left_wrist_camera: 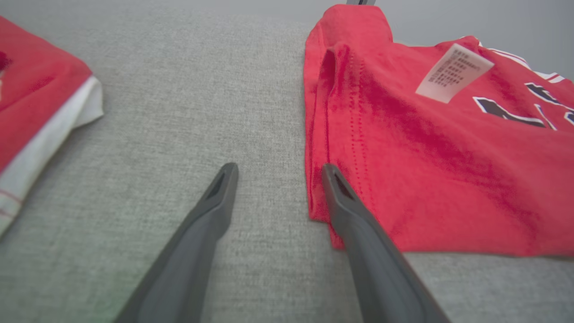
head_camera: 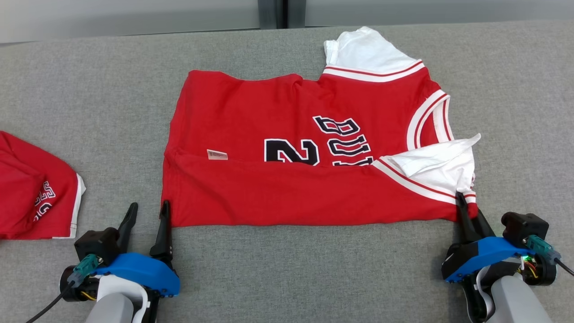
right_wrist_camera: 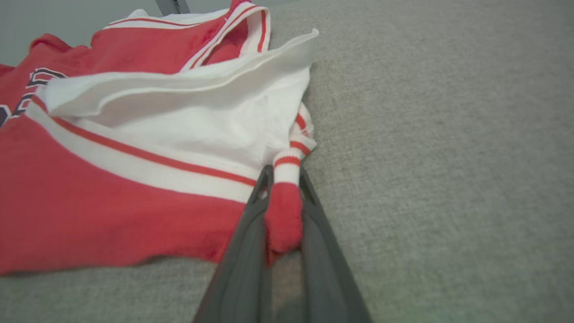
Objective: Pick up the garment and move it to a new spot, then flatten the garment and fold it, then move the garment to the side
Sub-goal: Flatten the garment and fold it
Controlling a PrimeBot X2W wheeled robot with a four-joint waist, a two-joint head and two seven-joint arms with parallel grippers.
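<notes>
The garment (head_camera: 287, 197), a red jersey with white sleeves and red-and-white striped trim, lies spread across the middle of the grey cloth-covered table (head_camera: 314, 269), its length running from left to right in the head view. Its near long edge is folded up over the body, so the fold covers the lower part of the black-and-white number and lettering (head_camera: 314, 143) on the chest. A small white label (head_camera: 217, 154) shows just above that fold toward the left end; in the left wrist view the same label (left_wrist_camera: 453, 74) stands out pale against the red garment (left_wrist_camera: 448, 179). One white sleeve (head_camera: 439, 161) lies folded over the near right part of the jersey, and the other sleeve (head_camera: 365, 49) sticks out at the far edge. The right gripper (head_camera: 466, 206) is at the near right corner, its jaws pinching that corner: the right wrist view shows a tongue of the garment (right_wrist_camera: 89, 197), red cloth with a striped cuff, squeezed between the two dark fingers of the right gripper (right_wrist_camera: 284, 172). The left gripper (head_camera: 149, 205) sits low at the near left corner with its jaws spread wide and nothing between them; in the left wrist view the left gripper (left_wrist_camera: 279, 168) has one finger lying against the corner's edge and the other over bare table. Well apart to the left lies a second red garment (head_camera: 27, 188) with white trim (left_wrist_camera: 31, 103).
</notes>
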